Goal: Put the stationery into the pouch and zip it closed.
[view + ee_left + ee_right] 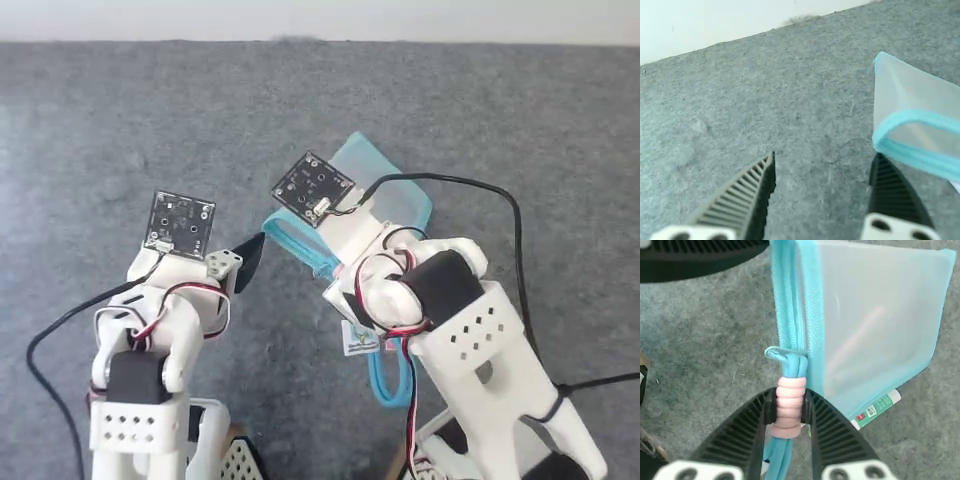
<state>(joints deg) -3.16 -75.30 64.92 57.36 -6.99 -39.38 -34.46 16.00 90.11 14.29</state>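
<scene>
The right gripper clamped the pink zip pull, the pouch just beyond; the left gripper gaped wide beside it, holding nothing — a tug might drag the unanchored pouch, not zip it.

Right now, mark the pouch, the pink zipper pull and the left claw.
pouch (875,325), right wrist view, its translucent face.
pink zipper pull (790,407), right wrist view, its ribbed middle.
left claw (825,164), left wrist view, midway between its open fingertips.

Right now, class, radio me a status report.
Right gripper shut on zip pull. Left gripper open beside pouch. Pinkish item inside.
</scene>
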